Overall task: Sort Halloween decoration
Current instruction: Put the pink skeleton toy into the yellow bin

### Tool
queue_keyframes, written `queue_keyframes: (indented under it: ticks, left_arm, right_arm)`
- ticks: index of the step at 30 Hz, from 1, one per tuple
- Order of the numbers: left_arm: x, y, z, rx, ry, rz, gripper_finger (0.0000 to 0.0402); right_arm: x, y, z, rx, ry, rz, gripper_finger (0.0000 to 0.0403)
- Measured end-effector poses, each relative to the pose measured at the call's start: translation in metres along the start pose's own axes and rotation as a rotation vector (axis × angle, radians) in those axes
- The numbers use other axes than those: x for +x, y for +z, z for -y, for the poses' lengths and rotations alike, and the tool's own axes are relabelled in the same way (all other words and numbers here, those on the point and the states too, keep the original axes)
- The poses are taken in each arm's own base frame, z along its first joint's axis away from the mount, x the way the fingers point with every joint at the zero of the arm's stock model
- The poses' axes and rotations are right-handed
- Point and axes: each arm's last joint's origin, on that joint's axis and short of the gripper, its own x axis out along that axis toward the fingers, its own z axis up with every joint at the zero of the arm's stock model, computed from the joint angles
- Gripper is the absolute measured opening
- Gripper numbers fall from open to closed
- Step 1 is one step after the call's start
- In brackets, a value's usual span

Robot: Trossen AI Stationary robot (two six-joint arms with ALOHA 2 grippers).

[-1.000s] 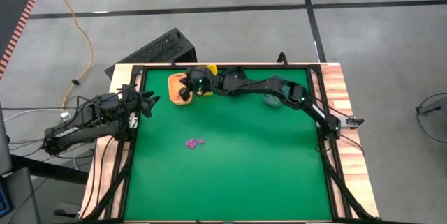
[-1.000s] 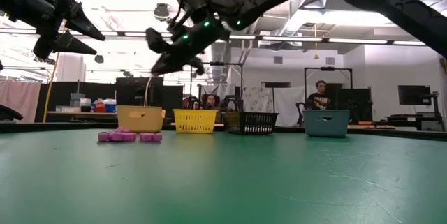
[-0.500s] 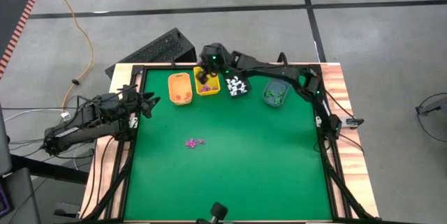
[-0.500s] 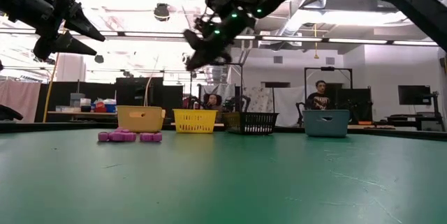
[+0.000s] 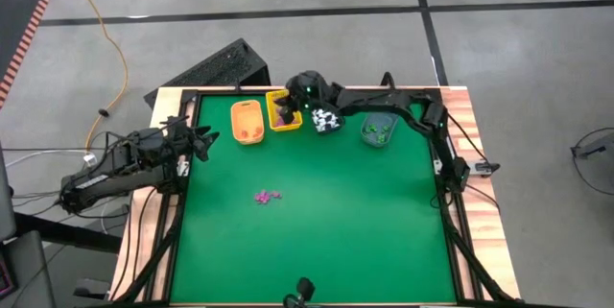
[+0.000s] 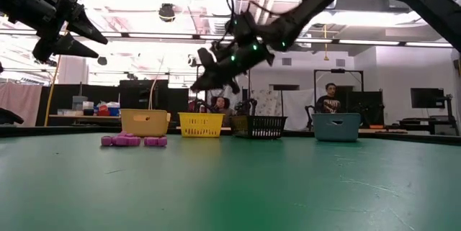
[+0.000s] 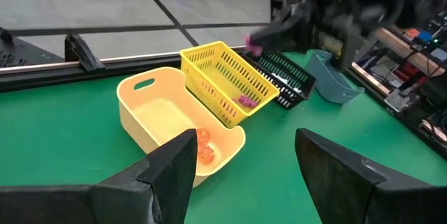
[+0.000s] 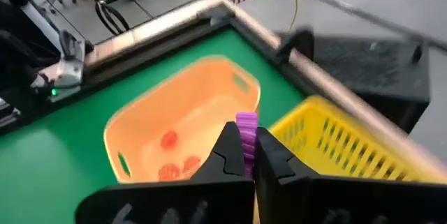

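My right gripper (image 8: 246, 142) hangs above the yellow bin (image 5: 285, 116) at the table's far edge, shut on a small purple trinket (image 8: 246, 121). The left wrist view shows it too, over the yellow bin (image 7: 227, 84). A few more purple trinkets (image 5: 267, 196) lie loose on the green mat, left of centre. The orange bin (image 8: 181, 137) holds orange pieces, and a purple piece (image 7: 245, 101) lies in the yellow bin. My left gripper (image 7: 244, 161) waits open, raised over the table's left edge (image 5: 203, 140). My right gripper pinches the purple trinket's lower end (image 8: 247, 135) between its two fingertips. The rest of the piece sticks out past the tips. The fingers slant slightly downward, reaching from the table's right toward its left. The trinket is lifted clear, above the bins.
Four small bins stand in a row along the far edge: orange (image 5: 247, 123), yellow, black (image 5: 327, 119) with white pieces, and grey-blue (image 5: 377, 130) with green pieces. A raised frame (image 5: 182, 202) runs round the mat. People sit in the room behind (image 6: 331, 101).
My right gripper, still shut, has swung from above the orange bin toward the table's right and far edge, and now hangs over the yellow bin, slightly lower. The arm has folded back along the far edge. The loose purple trinkets have not moved.
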Motion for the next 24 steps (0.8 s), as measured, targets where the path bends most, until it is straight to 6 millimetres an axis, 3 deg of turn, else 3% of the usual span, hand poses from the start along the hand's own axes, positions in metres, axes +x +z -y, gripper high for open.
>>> queue_keyframes:
  ticks: [7, 18, 24]
  left_arm:
    - [0.000, 0.000, 0.000, 0.000, 0.000, 0.001, 0.0231]
    - [0.000, 0.000, 0.000, -0.003, 0.000, 0.002, 0.0231]
    - [0.000, 0.000, 0.000, -0.009, 0.000, 0.002, 0.0231]
  right_arm:
    - [0.001, -0.031, 0.008, 0.078, -0.021, 0.008, 0.0010]
    - [0.001, -0.036, 0.008, 0.056, -0.039, -0.027, 0.0082]
    - [0.000, -0.039, 0.011, 0.063, -0.036, -0.057, 0.0100]
